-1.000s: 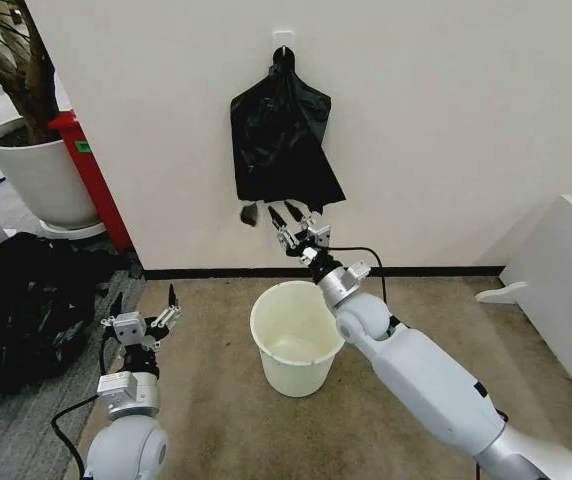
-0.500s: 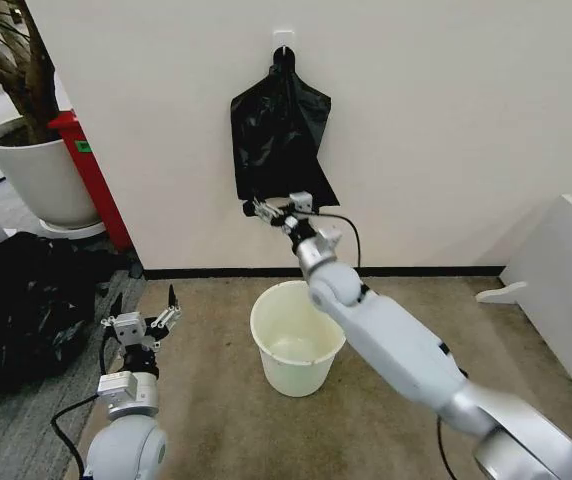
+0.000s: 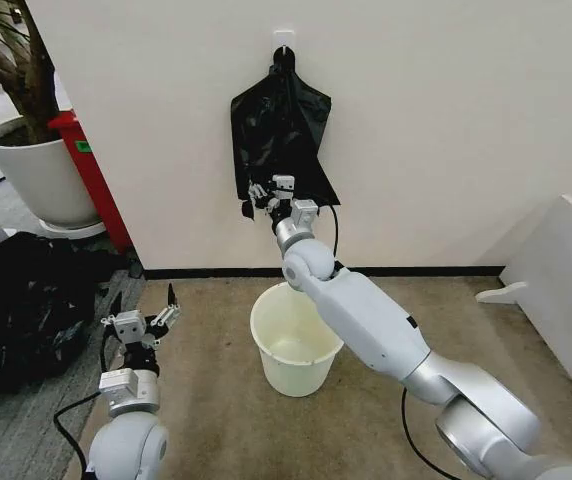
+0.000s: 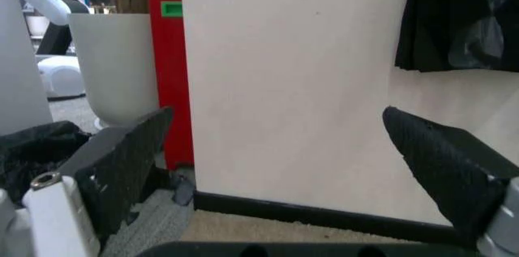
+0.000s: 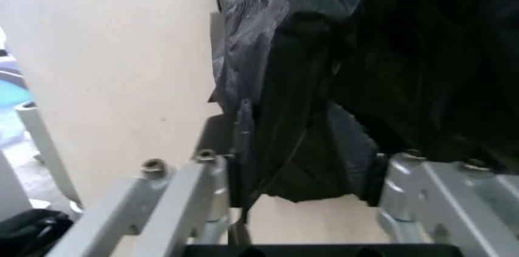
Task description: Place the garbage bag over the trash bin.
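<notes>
Reaching the right end effector point(image 3: 264, 192), fingers spread around the lower edge of the thin glossy black plastic garbage bag point(image 3: 278, 135) hanging on the wall, not yet clamped, with the round cream-white plastic trash bin point(image 3: 296, 340) sitting unlined below and the left end effector point(image 3: 144, 317) waiting open low at the left.

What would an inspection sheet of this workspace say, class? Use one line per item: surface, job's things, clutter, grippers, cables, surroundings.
Surface: beige carpet floor, bare around the bin.
Job's things: black garbage bag hanging from a wall hook; cream trash bin upright below, unlined.
Clutter: black plastic heap on the robot's left.
Grippers: right gripper at the bag's lower edge, fingers open around a fold; left gripper open, low beside the bin.
Cables: black cable at the left arm.
Surroundings: white wall, plant pot, red object.
</notes>
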Available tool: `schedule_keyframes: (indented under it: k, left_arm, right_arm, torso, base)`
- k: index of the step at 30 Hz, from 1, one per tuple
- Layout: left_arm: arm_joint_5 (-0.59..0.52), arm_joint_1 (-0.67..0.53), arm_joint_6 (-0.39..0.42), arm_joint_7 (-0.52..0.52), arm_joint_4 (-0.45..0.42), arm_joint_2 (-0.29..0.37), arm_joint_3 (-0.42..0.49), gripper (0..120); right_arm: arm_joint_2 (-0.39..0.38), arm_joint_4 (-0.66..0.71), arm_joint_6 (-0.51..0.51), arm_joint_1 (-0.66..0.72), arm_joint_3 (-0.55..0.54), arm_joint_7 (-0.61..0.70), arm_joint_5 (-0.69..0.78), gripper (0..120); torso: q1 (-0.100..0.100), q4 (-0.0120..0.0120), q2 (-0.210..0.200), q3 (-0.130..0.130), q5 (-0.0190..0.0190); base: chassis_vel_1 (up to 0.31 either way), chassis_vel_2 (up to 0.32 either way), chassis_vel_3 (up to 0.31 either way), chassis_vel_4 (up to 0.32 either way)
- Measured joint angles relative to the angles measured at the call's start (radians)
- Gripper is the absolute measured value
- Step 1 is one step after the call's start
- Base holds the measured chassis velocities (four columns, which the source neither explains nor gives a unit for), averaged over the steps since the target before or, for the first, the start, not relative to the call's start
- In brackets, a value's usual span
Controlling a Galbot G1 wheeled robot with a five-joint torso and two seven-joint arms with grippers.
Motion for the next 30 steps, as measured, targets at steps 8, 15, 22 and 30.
schedule_keyframes:
  k: [8, 15, 22, 30]
  left_arm:
    - [0.002, -0.003, 0.000, -0.001, 0.003, -0.002, 0.001, 100]
    - [0.002, -0.001, -0.001, -0.006, 0.003, 0.000, -0.002, 100]
    - [-0.005, 0.003, -0.003, -0.011, -0.003, 0.003, -0.008, 100]
    - [-0.014, 0.011, -0.011, -0.009, -0.012, 0.002, -0.011, 100]
  right_arm:
    - [0.003, -0.012, -0.004, 0.002, 0.013, 0.010, -0.005, 0]
    - [-0.014, 0.015, 0.025, -0.012, 0.020, -0.026, -0.002, 0]
    - [-0.090, 0.100, 0.099, -0.079, 0.015, -0.082, 0.005, 0]
    - [-0.175, 0.225, 0.163, -0.189, 0.038, -0.114, -0.006, 0]
  torso:
    - [0.000, 0.0000, 0.000, 0.000, 0.0000]
    - [0.000, 0.0002, 0.000, 0.000, 0.0001]
    - [0.000, 0.0001, 0.000, 0.000, 0.0002]
    - [0.000, 0.0001, 0.000, 0.000, 0.0002]
  base:
    - [0.000, 0.000, 0.000, 0.000]
    - [0.000, 0.000, 0.000, 0.000]
    - [0.000, 0.000, 0.000, 0.000]
    - [0.000, 0.000, 0.000, 0.000]
